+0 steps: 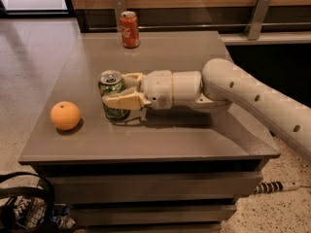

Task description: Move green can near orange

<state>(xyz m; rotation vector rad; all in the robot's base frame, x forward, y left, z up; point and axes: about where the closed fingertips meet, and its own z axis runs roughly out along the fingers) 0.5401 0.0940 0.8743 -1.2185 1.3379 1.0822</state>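
Observation:
The green can [111, 94] stands upright on the grey table [194, 140], left of the middle. My gripper [115, 89] reaches in from the right and is opening around the can, with one finger [122, 101] across its front and the other [132, 76] behind it. The orange [65, 115] lies on the table near the front left corner, about a can's width to the left of the can and a little nearer the front edge. The can's lower right side is hidden behind the front finger.
A red cola can [129, 29] stands at the table's back edge, behind the green can. My arm [252, 98] spans the table's right side. A dark bag [22, 205] lies on the floor front left, and a cable [277, 186] front right.

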